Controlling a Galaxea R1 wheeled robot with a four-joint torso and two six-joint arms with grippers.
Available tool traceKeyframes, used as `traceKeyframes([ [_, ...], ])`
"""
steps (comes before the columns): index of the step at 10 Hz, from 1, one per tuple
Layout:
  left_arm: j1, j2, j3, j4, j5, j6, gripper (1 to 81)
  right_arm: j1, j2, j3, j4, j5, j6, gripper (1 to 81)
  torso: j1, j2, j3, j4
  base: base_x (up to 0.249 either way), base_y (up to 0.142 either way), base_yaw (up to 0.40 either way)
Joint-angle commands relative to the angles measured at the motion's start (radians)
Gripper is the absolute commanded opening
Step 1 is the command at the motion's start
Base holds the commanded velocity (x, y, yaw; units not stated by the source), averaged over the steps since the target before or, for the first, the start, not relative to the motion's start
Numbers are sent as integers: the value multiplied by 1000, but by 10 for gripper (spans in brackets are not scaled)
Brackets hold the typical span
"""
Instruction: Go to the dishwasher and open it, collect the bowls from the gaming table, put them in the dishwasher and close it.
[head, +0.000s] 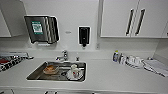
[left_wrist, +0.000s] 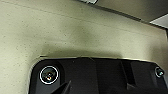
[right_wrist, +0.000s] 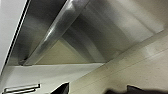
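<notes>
Close to a brushed silver-grey dishwasher front (right_wrist: 100, 32) and its bar handle (right_wrist: 53, 32) in the right wrist view, tool state impossible to tell on either arm; farther off, above the white desk (head: 107, 75) and sink (head: 37, 75), a paper dispenser (head: 41, 28) with an unreadable green label.

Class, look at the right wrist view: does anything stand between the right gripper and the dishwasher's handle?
Nothing visible does: the dishwasher shows its silver front, and its bar handle lies in plain sight with no object across it.
</notes>
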Motion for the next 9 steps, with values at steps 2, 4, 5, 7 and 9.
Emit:
traceKeyframes([
  [2, -46, -10, 16, 5, 42, 0, 811, 171, -77, 36, 11, -78, 152, 811, 0, 0, 0, 0, 0, 0, 0],
  [4, -46, -12, 16, 5, 42, 0, 811, 210, -89, 48, 31, -84, 233, 811, 0, 0, 0, 0, 0, 0, 0],
  [5, -46, -9, 18, 5, 42, 1, 811, 234, -89, 48, 52, -101, 260, 811, 0, 0, 0, 0, 0, 0, 0],
  [7, -46, -9, 16, 5, 42, 1, 811, 295, -77, 45, 103, -134, 275, 811, 0, 0, 0, 0, 0, 0, 0],
  [9, -46, -12, 16, 5, 42, 1, 811, 340, -28, -4, 126, -190, 277, 811, 0, 0, 0, 0, 0, 0, 0],
])
